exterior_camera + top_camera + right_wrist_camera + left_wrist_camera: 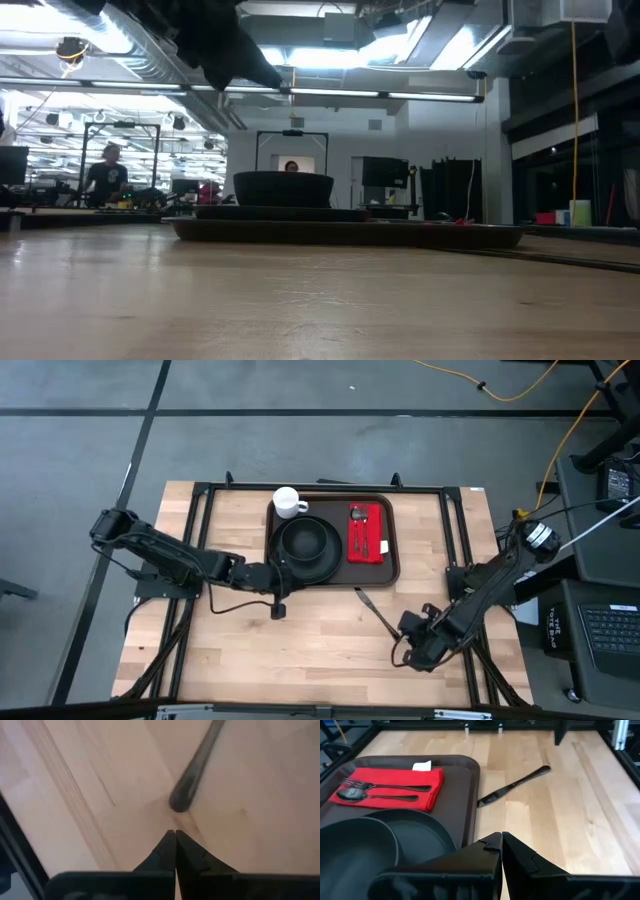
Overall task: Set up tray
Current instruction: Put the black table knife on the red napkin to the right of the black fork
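Note:
The dark brown tray (pixel 392 560) lies at the table's middle, toward the far edge. On it sit a black plate (pixel 330 565) with a black bowl (pixel 305 540), a white cup (pixel 288 502), and a red napkin (pixel 366 532) bearing a fork (pixel 385 785) and a spoon (pixel 370 796). A dark knife (pixel 378 610) lies flat on the wood, near of the tray's right corner. My left gripper (pixel 501 840) is shut, hovering just off the tray's near rim (pixel 470 805). My right gripper (pixel 175 836) is shut, its tips just short of the knife's handle end (pixel 181 800).
A black frame runs round the wooden table (pixel 300 650). Bare wood lies near of the tray and between the two arms. In the low view the tray (pixel 350 235) and bowl (pixel 283 188) stand ahead; people show in the room behind.

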